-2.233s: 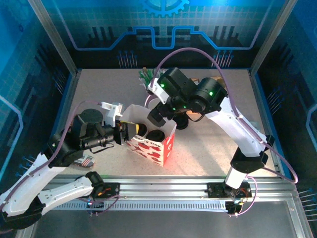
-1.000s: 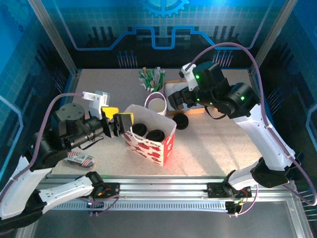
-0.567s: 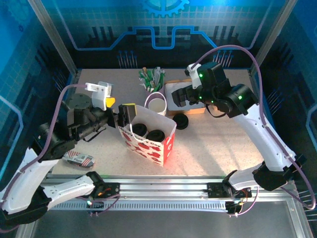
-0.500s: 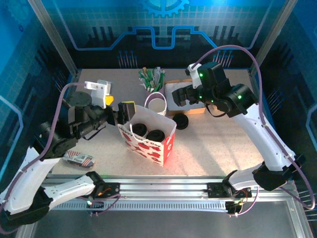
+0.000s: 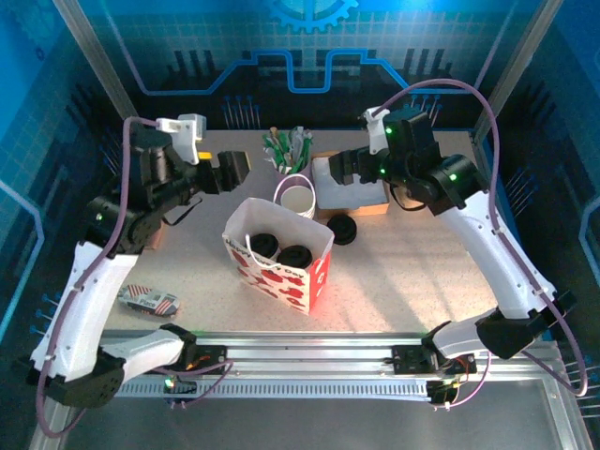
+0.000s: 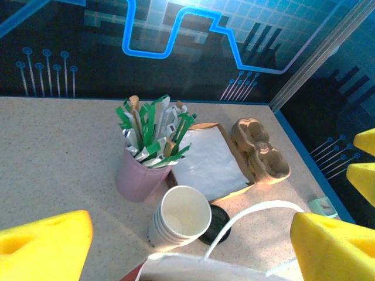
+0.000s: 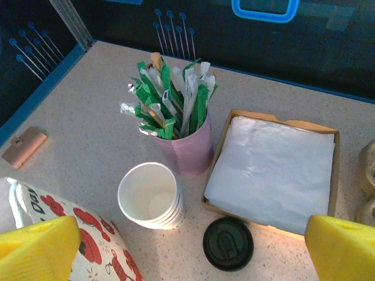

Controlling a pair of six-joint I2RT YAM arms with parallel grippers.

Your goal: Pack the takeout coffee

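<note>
Two black-lidded white cups, the takeout coffee [image 5: 263, 246] and a second one [image 5: 295, 255], stand inside the red-and-white gift bag [image 5: 281, 281] at mid-table. My left gripper [image 5: 230, 173] hangs open behind and left of the bag, with nothing between its yellow fingertips [image 6: 41, 249]. In the left wrist view the left gripper [image 6: 187, 252] looks over the bag's white handle [image 6: 252, 213]. My right gripper [image 5: 342, 169] hovers open over the napkin tray, apart from the bag. The right wrist view has the right gripper [image 7: 187, 252] wide, and the bag's corner [image 7: 99, 260] at lower left.
Behind the bag stand a stack of nested white cups [image 5: 298, 199], a pink cup of green-white sticks [image 5: 289, 150] and a napkin tray [image 5: 361, 187]. A loose black lid [image 5: 342, 228] lies beside the tray. A cardboard carrier [image 6: 261, 152] sits far right. A packet [image 5: 150, 300] lies front left.
My left gripper has left the bag's left rim and risen back toward the far left. My right gripper has shifted slightly back over the tray.
</note>
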